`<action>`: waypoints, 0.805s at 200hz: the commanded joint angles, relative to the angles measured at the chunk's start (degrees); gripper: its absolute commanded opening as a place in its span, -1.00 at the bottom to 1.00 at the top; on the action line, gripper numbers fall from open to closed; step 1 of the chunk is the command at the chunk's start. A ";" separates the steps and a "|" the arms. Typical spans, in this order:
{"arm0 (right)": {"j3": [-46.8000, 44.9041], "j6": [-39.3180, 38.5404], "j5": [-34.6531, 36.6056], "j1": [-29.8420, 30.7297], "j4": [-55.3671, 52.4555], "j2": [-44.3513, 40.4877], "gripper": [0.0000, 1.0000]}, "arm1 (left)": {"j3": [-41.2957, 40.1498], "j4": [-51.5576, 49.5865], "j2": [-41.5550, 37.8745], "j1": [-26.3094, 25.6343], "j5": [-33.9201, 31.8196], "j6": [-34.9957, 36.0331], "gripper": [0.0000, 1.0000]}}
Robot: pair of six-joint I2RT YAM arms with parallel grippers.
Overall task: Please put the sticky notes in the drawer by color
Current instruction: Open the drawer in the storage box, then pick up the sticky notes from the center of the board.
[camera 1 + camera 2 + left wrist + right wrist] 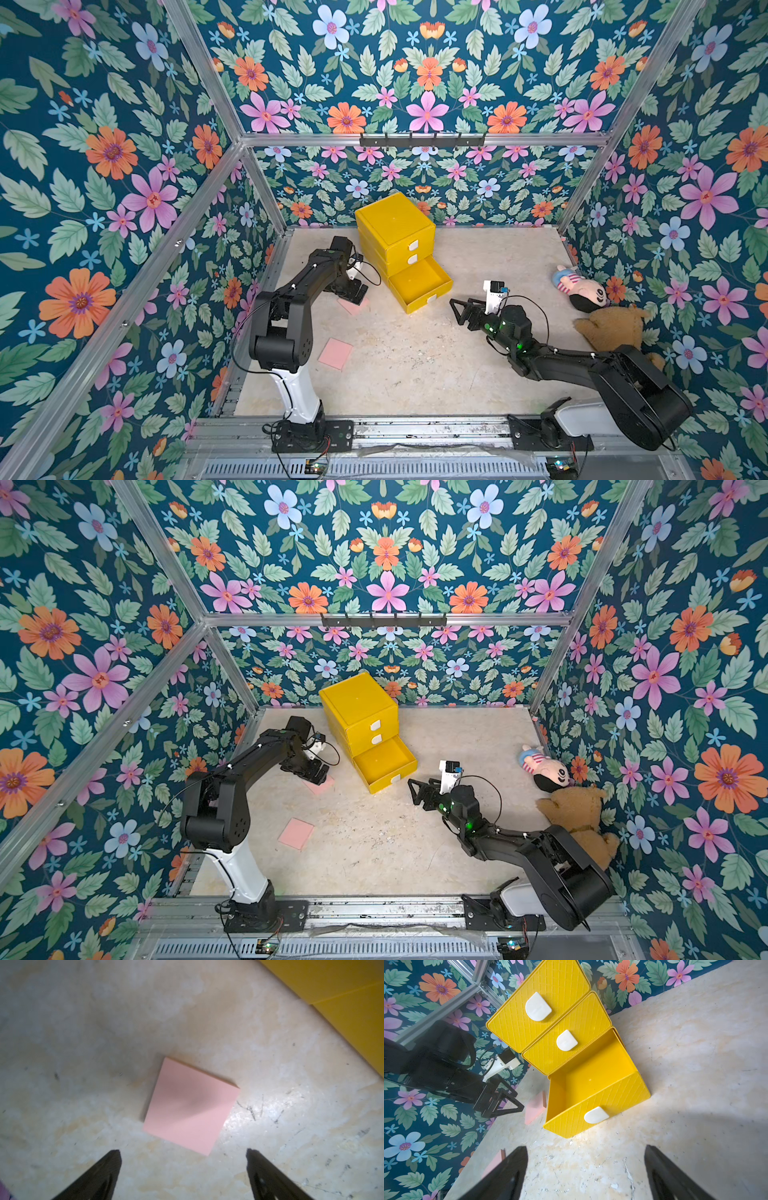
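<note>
The drawer, a yellow cabinet of three, is set at 12 o'clock on the counter. Its bottom drawer is pulled out and nothing is seen inside; the two above are shut. One pink pad is laid flat on the counter at 9 o'clock from the pulled-out drawer, just beside it. The left tool is held over this pad with its fingers spread, and nothing is pinched. A second pink pad is laid at 7 o'clock, well apart from the cabinet. The right tool is spread and empty, pointed at the pulled-out drawer from 4 o'clock. Two plush toys are seen at 3 o'clock.
</note>
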 commanded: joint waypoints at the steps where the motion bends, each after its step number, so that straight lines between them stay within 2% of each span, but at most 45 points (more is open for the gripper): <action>1: -0.24 0.66 0.31 0.09 2.46 0.09 0.84 | 1.50 -2.61 3.53 0.10 4.94 9.89 0.99; 38: -1.68 0.64 0.63 0.03 1.70 -1.71 0.85 | 0.68 0.88 5.34 0.72 6.55 15.57 0.99; 56: -2.20 0.25 1.13 -0.01 0.67 -2.77 0.85 | 0.04 1.17 6.19 1.30 4.50 17.37 0.99; 99: -3.14 -0.57 2.59 0.00 -1.27 -4.98 0.85 | -1.66 4.45 6.01 2.66 -0.04 17.07 0.99; 161: -3.63 -0.30 2.65 -0.02 -0.09 -4.38 0.85 | -1.34 6.71 5.59 4.64 -1.12 18.13 0.99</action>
